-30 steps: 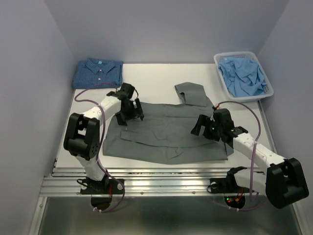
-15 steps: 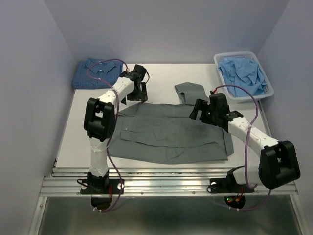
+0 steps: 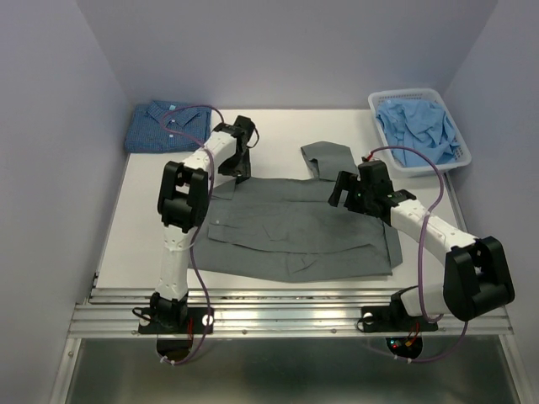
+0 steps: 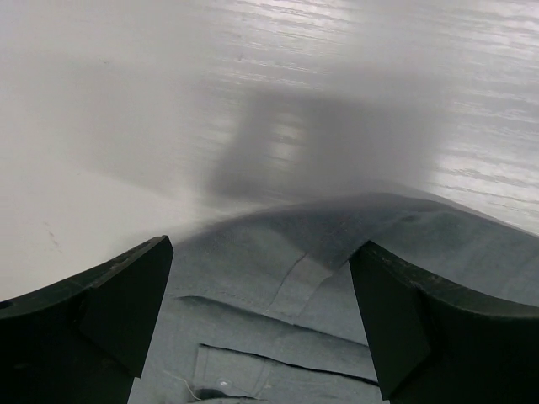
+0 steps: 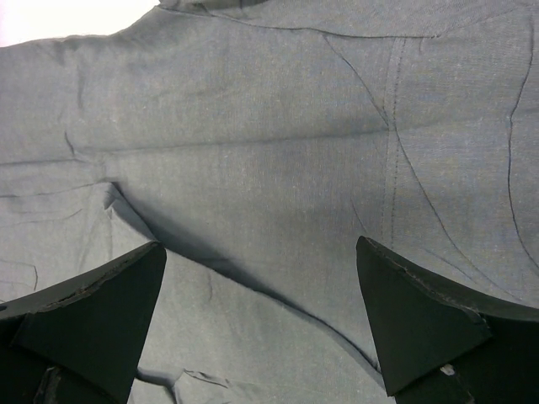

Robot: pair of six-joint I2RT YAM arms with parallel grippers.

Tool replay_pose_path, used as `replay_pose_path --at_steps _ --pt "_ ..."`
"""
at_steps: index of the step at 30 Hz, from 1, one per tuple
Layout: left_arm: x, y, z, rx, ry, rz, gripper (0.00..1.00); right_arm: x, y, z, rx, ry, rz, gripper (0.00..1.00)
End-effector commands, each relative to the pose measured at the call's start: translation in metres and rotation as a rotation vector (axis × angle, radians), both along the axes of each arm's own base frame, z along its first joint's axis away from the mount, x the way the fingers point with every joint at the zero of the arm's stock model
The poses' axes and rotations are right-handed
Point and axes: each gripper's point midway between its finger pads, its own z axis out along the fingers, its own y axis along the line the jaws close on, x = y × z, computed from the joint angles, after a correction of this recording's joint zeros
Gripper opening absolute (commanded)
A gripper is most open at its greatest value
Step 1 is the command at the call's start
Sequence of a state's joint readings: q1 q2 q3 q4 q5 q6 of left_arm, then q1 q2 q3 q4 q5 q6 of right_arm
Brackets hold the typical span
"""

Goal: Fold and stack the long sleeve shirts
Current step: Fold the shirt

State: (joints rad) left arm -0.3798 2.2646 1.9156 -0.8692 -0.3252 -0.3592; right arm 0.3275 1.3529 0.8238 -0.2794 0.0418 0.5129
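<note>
White table (image 3: pixel 143 219): creased slate-grey shirt (image 3: pixel 295 236); left end effector (image 4: pixel 261 248) and right end effector (image 5: pixel 259 247) released.

Your work surface is a white table (image 3: pixel 278 126), walled on the left, far and right sides, with a metal rail (image 3: pixel 286 313) along its near edge.

Directly on it you have three items:
- The grey shirt (image 3: pixel 295 227) lies flat across the middle, mostly spread out. One flap of it sticks out toward the far edge on the right. In the left wrist view its far-left edge lies on bare tabletop.
- The dark blue checked shirt (image 3: pixel 162 126) sits folded in the far left corner, collar up, well apart from the grey one.
- A white basket (image 3: pixel 402 92) sits in the far right corner and holds crumpled light-blue cloth (image 3: pixel 418 130).
</note>
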Motion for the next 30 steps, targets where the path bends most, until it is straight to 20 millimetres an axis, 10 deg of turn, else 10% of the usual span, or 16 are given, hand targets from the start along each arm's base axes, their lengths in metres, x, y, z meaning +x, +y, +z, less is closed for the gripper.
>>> replay_pose_path --at_steps 1,8,19,30 --pt "0.011 0.016 0.02 0.016 -0.036 0.0 0.99 0.016 -0.005 0.024 -0.012 -0.089 -0.024 1.0" --pt "0.018 0.008 0.022 -0.021 -0.057 -0.056 0.91 0.021 -0.01 0.032 -0.038 -0.116 -0.044 1.0" --pt "0.019 -0.012 0.009 -0.131 -0.039 -0.157 0.0 0.063 -0.029 0.063 -0.097 -0.198 -0.151 1.0" --pt "0.017 0.008 0.036 -0.055 -0.1 -0.086 0.0 0.148 -0.041 0.048 -0.197 -0.169 -0.138 1.0"
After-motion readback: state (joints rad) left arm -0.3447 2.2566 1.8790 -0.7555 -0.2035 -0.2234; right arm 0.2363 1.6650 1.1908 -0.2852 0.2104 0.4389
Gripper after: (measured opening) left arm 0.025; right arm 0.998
